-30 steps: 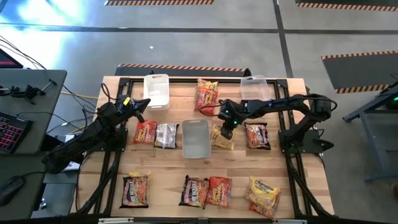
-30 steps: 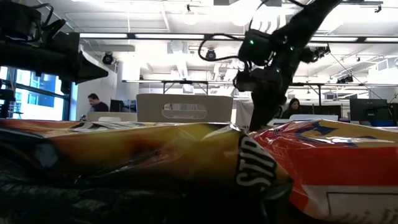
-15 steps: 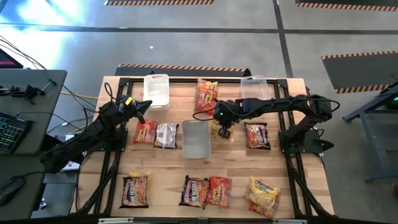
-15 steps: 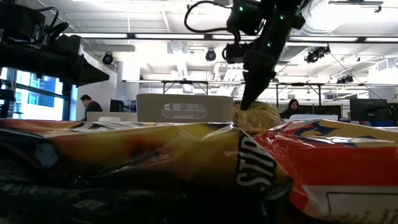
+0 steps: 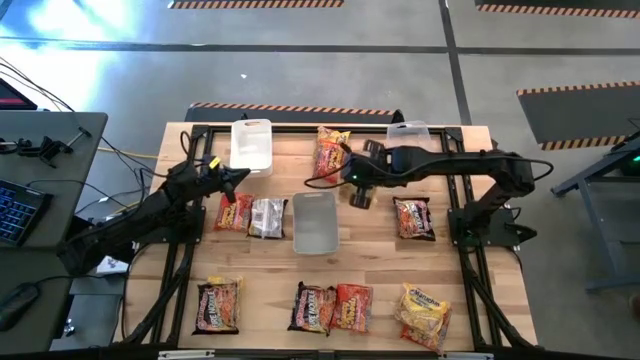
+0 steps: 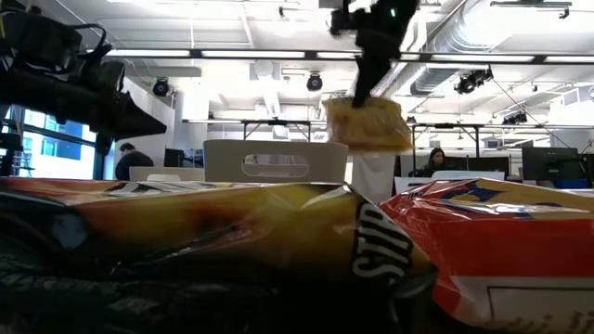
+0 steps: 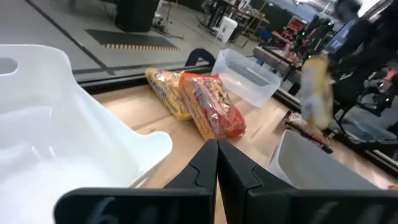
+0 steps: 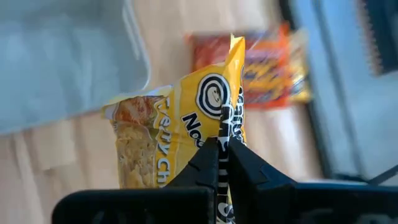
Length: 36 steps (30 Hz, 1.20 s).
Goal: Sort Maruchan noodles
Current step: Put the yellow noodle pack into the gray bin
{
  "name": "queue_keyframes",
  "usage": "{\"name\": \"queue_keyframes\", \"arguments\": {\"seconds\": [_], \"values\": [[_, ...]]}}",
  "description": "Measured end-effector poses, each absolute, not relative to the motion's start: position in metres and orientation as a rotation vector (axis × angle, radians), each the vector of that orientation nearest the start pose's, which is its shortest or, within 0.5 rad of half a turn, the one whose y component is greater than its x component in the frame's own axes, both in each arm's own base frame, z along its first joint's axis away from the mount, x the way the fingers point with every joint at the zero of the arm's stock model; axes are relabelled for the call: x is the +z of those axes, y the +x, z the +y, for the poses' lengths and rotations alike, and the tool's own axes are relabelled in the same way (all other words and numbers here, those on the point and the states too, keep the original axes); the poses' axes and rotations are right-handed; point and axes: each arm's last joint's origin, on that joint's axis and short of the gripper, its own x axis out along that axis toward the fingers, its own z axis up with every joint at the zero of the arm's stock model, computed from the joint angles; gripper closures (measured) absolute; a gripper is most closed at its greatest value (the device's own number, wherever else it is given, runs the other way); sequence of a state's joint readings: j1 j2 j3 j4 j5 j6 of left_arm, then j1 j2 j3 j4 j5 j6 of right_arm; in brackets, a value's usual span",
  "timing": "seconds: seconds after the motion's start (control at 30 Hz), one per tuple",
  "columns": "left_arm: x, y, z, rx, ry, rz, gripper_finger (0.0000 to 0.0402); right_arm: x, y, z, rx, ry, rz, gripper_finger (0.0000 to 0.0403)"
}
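Note:
My right gripper (image 6: 364, 85) is shut on a yellow noodle packet (image 6: 369, 122), held in the air to the right of the middle clear bin (image 5: 315, 221). From above, the gripper (image 5: 360, 193) covers most of the packet. My left gripper (image 5: 236, 181) is shut on nothing, beside the white bin (image 5: 251, 146) at the far left. Other noodle packets lie flat on the table: a red-orange one (image 5: 332, 152) at the far edge, a red one (image 5: 234, 211) and a silvery one (image 5: 267, 217) at the left, and a dark one (image 5: 413, 217) at the right. My right gripper pinches the yellow packet's thin edge seam (image 8: 232, 99) between its two fingers. The fingers slant down from above. The packet hangs below them, lifted clear of the table (image 6: 371, 130).
A clear bin (image 5: 410, 136) stands at the far right. Several packets (image 5: 312, 307) lie in a row along the near edge, from a dark one (image 5: 218, 305) to a yellow one (image 5: 423, 312). The black frame rails (image 5: 470, 250) run along both sides.
My right gripper has gone up and a little toward the far edge, tipping as it rose. The yellow packet, which lay on the table right of the middle bin, now hangs clear of it.

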State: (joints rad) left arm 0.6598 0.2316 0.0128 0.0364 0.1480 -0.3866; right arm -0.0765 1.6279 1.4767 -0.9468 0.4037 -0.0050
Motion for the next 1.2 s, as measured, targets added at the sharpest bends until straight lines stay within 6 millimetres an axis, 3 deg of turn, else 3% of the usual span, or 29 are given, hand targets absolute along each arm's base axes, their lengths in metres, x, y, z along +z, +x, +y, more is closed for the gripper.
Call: {"name": "queue_keyframes", "arguments": {"seconds": [0.17, 0.37, 0.8, 1.2], "values": [[0.150, 0.090, 0.065, 0.545, -0.452, 0.085, 0.0401, 0.330, 0.336, -0.027, -0.516, -0.308, 0.960, 0.0403], [0.152, 0.090, 0.065, 0.546, -0.429, 0.078, 0.0401, 0.328, 0.356, -0.011, -0.550, -0.415, 0.850, 0.0403], [0.152, 0.090, 0.065, 0.564, -0.417, 0.079, 0.0401, 0.268, 0.409, 0.036, -0.592, -0.559, 0.795, 0.0403], [0.151, 0.090, 0.065, 0.562, -0.389, 0.088, 0.0401, 0.218, 0.429, 0.044, -0.591, -0.656, 0.884, 0.0403]]}}
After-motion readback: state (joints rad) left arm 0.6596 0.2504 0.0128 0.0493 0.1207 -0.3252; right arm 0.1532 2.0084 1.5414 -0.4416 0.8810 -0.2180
